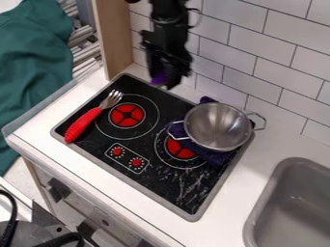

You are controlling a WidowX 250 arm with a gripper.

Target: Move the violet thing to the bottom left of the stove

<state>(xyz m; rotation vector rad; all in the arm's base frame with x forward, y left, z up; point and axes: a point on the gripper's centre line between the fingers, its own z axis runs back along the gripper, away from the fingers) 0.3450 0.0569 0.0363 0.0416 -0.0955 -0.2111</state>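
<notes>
In the camera view, the black two-finger gripper hangs down at the back left corner region of the black stove top with its grey rim, close to the pale tiled wall. A small violet thing shows right at the gripper's lower end, toward its left side as seen, partly covered by the black parts. The gripper is clenched on it, and the thing's shape is too hidden to name. It appears near the stove's back edge, just in from the back left corner; its height cannot be judged. Along the stove's left side lies a fork with silver tines and a red handle, the handle's end at the front left corner and the tines pointing toward the back edge, beside the left red burner. A silver metal pot with two loop handles sits toward the back right corner, on a dark blue-purple cloth. The grey sink is set in the white worktop, beyond the stove's right edge.
</notes>
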